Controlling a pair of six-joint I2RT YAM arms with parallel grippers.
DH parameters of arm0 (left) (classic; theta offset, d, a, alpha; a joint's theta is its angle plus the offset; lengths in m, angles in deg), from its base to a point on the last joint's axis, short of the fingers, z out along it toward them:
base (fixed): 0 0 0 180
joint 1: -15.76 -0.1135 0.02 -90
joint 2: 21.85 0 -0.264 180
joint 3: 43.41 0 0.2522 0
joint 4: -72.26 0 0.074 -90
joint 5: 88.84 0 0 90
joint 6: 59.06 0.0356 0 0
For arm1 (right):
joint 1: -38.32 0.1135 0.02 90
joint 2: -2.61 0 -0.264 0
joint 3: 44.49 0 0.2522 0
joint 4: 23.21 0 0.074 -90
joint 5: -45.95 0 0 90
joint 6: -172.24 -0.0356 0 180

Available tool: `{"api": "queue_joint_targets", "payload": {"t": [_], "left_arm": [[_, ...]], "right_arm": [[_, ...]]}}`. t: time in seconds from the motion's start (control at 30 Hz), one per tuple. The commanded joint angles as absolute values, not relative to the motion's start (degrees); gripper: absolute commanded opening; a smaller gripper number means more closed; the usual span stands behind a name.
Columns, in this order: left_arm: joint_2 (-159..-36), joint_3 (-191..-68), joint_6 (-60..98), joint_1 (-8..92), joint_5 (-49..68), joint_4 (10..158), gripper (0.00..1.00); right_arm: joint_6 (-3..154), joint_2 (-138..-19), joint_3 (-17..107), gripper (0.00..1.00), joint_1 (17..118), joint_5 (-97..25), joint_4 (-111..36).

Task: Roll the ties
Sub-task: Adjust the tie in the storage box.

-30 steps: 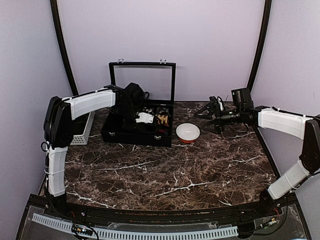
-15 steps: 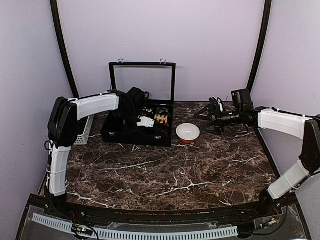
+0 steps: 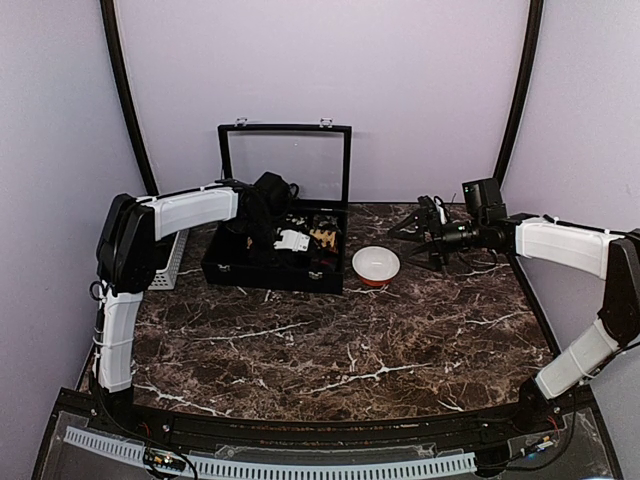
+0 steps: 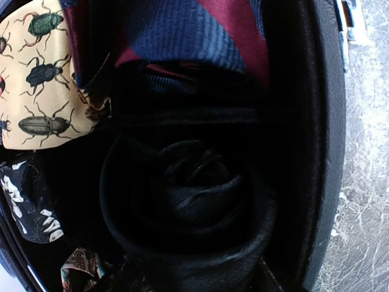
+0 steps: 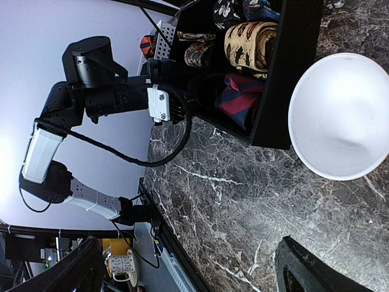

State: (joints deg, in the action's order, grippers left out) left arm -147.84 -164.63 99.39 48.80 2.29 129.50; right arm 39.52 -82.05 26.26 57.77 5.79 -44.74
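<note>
A plain black tie (image 4: 194, 201), rolled into a coil, sits in a compartment of the black case (image 3: 270, 275). My left gripper (image 3: 265, 238) reaches down into the case right over this roll; its fingers are lost in the dark at the bottom edge of the left wrist view. Beside the roll lie a navy-and-red striped tie (image 4: 194, 30), a tan beetle-print tie (image 4: 42, 79), a black-white tie (image 4: 30, 207) and a red patterned tie (image 4: 79, 267). My right gripper (image 3: 415, 228) hovers open and empty above the table, right of the case.
A white bowl (image 3: 376, 264) stands on the marble just right of the case, whose glass lid (image 3: 285, 165) stands upright at the back. A grey perforated basket (image 3: 170, 255) sits at the far left by the wall.
The left arm has dropped and pushed its gripper deeper into the case over the black roll. The right arm has stayed put.
</note>
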Motion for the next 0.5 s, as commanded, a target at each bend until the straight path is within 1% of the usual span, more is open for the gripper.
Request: {"api": "queue_joint_targets", "payload": {"t": [0.0,0.3,0.47], "left_arm": [[-145.4,-165.3,100.5,49.1,2.7,134.2,0.58],[-142.8,-165.5,100.8,49.1,3.4,135.3,0.67],[-141.8,-166.0,100.9,49.1,4.1,135.9,0.68]], "right_arm": [[39.8,-82.6,26.7,0.98,57.3,6.7,-43.8],[39.6,-82.6,26.8,0.98,57.3,6.8,-43.3],[39.4,-82.6,26.8,0.98,57.3,6.8,-43.0]]}}
